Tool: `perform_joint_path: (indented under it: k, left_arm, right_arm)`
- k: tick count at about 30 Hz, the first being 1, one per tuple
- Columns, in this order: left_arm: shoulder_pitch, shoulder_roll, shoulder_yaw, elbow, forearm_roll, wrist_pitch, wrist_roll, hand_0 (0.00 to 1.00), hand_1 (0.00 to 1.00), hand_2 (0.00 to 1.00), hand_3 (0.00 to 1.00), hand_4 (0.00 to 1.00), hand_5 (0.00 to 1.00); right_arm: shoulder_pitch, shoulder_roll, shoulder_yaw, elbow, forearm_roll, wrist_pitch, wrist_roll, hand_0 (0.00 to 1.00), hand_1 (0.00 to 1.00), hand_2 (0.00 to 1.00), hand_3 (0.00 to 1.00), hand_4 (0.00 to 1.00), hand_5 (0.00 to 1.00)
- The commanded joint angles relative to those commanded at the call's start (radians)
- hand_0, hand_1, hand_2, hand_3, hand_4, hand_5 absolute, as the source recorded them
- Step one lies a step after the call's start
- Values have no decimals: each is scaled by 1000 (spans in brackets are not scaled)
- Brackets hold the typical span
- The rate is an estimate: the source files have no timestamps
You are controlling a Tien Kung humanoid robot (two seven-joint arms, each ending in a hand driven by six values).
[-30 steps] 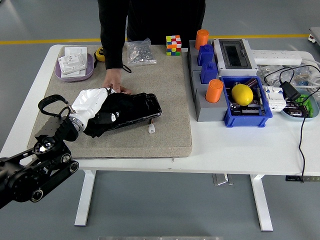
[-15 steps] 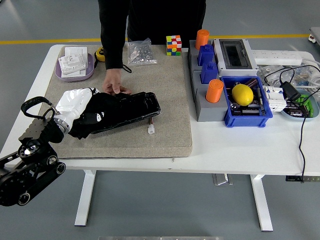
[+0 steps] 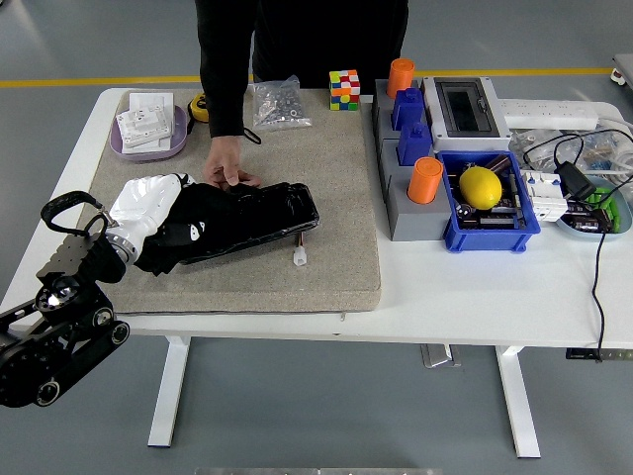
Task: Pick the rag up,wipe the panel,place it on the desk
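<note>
Head view: the left hand [image 3: 148, 226], closed on the rag [image 3: 143, 203], is moving at the panel's [image 3: 247, 220] left end.

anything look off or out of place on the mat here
Mostly tidy. The black panel lies askew on the mat, and a person's hand presses its far edge. A small white piece lies loose by its near edge. The left hand holds a black rag at the panel's left end.
</note>
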Motion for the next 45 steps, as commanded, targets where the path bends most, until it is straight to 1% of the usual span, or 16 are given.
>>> perform_joint_path:
  k: [8, 14, 20, 31, 39, 45]
  left_arm:
    - [-41, -37, 41, 24, -21, 3, -2, 227, 122, 436, 294, 2, 2]
    - [-73, -66, 74, 54, -36, 2, -2, 227, 120, 435, 294, 2, 2]
    - [-91, -84, 96, 74, -48, 0, -1, 227, 120, 435, 294, 2, 2]
    - [-141, -132, 154, 95, -77, 1, 2, 225, 119, 434, 294, 2, 2]
    - [-181, -176, 169, 115, -97, 2, 3, 225, 118, 435, 294, 2, 2]
    - [-205, -207, 195, 134, -109, 4, 4, 225, 118, 434, 294, 2, 2]
  right_arm:
    - [3, -2, -1, 0, -1, 1, -3, 689, 456, 639, 618, 998, 703]
    - [6, -4, -3, 1, -2, 3, -5, 689, 456, 639, 618, 998, 703]
    - [8, -4, -4, 1, -3, 4, -6, 690, 456, 639, 617, 998, 702]
    - [10, -1, -17, -1, -1, 6, -7, 690, 456, 639, 618, 998, 703]
    - [10, 1, -19, -1, -2, 6, -6, 689, 456, 639, 618, 998, 703]
    - [13, -1, -24, 0, -1, 6, -7, 689, 456, 639, 618, 998, 703]
